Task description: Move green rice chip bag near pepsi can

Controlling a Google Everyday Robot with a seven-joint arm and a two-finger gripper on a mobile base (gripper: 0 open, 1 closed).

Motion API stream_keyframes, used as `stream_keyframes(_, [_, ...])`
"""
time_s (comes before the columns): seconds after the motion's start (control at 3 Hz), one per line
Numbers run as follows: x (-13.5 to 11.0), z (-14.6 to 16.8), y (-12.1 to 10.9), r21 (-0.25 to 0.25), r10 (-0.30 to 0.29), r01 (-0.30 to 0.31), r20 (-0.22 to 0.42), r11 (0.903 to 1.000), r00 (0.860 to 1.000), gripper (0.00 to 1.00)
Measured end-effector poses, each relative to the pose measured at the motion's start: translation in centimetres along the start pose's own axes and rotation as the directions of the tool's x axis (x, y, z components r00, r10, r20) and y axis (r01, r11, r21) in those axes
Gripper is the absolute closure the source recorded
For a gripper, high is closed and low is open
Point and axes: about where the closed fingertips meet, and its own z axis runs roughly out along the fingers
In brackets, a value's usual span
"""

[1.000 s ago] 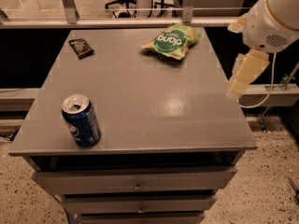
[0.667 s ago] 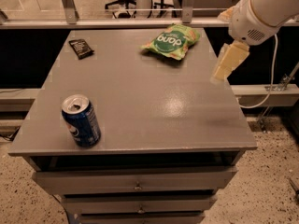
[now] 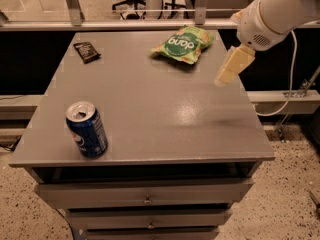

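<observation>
The green rice chip bag (image 3: 184, 44) lies flat at the far right of the grey table top (image 3: 150, 109), its dark green oval facing up. The pepsi can (image 3: 87, 129) stands upright near the front left corner, opened top showing. My gripper (image 3: 231, 68) hangs from the white arm at the right, over the table's right side, a little to the right of and nearer than the bag. It touches nothing and holds nothing.
A small flat black packet (image 3: 86, 51) lies at the far left of the table. Drawers (image 3: 145, 196) sit below the front edge. A railing and glass run behind the table. A cable hangs at the right.
The arm and gripper have moved left and farther in over the table, closer to the green bag. The bag, can and packet have not moved.
</observation>
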Motion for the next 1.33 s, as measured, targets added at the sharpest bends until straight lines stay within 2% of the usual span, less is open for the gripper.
stream_keyframes(0.33, [-0.9, 4.1, -2.6, 0.06, 0.11, -0.113, 0.051, 0.9918, 0.993, 0.0])
stream_keyframes(0.67, [-2.0, 8.8, -5.4, 0.101, 0.202, -0.21, 0.089, 0.9724, 0.975, 0.0])
stream_keyframes(1.0, [-2.8, 14.6, -7.9, 0.105, 0.33, -0.344, 0.129, 0.9331, 0.935, 0.0])
stream_keyframes(1.33, [-3.8, 17.4, -8.8, 0.093, 0.386, -0.401, 0.145, 0.9113, 0.911, 0.0])
